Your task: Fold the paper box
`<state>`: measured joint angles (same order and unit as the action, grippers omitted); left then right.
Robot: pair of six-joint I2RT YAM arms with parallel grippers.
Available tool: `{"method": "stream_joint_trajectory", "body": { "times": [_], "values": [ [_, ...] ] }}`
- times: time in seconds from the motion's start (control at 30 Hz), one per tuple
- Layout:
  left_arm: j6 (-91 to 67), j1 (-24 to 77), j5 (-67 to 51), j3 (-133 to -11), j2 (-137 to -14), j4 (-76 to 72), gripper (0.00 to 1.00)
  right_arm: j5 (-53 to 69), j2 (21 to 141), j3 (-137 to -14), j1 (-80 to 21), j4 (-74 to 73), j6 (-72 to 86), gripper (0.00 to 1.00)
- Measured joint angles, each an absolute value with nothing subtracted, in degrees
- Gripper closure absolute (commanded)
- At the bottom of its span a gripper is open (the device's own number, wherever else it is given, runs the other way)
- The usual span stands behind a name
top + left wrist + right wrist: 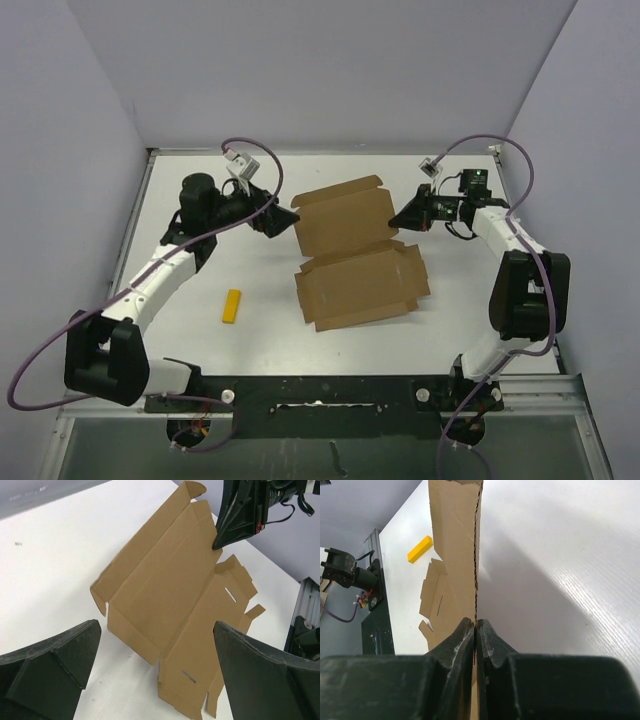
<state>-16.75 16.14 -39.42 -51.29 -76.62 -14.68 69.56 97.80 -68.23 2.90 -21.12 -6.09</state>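
The paper box (355, 255) is a brown cardboard sheet with flaps, near half flat on the white table, far half raised upright along a crease. My right gripper (397, 220) is shut on the right edge of the raised half; in the right wrist view the fingers (465, 635) pinch the cardboard edge (455, 540). My left gripper (281, 222) is open and empty, just left of the raised half's left edge. The left wrist view shows the box (165, 590) between and beyond my open fingers (55, 655), and the right gripper (220, 540) on its far edge.
A small yellow bar (232, 306) lies on the table left of the box, also in the right wrist view (419, 549). The table's black front rail (320, 392) runs along the near edge. Grey walls enclose the table.
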Motion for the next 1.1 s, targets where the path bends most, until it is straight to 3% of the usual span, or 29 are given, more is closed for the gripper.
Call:
{"method": "stream_joint_trajectory", "body": {
  "times": [0.37, 0.6, 0.73, 1.1],
  "values": [
    [-1.56, 14.02, -50.24, -69.65, -84.77, 2.09, 0.05, 72.93, 91.96, -67.59, 2.24, -21.17, -10.0, 1.0],
    [-0.99, 14.11, -57.49, -74.13, -91.07, 2.81, 0.1, 73.41, 91.94, -67.59, 1.65, -22.2, -12.51, 1.0],
    [-1.17, 15.33, -59.27, -77.17, -95.33, 3.09, 0.18, 73.54, 91.9, -67.59, 1.21, -23.49, -14.02, 1.0],
    [1.78, 21.47, -61.63, -98.56, -107.59, 14.96, 0.22, 73.43, 91.9, -67.59, 0.27, -26.22, -16.73, 1.0]
  ]
}}
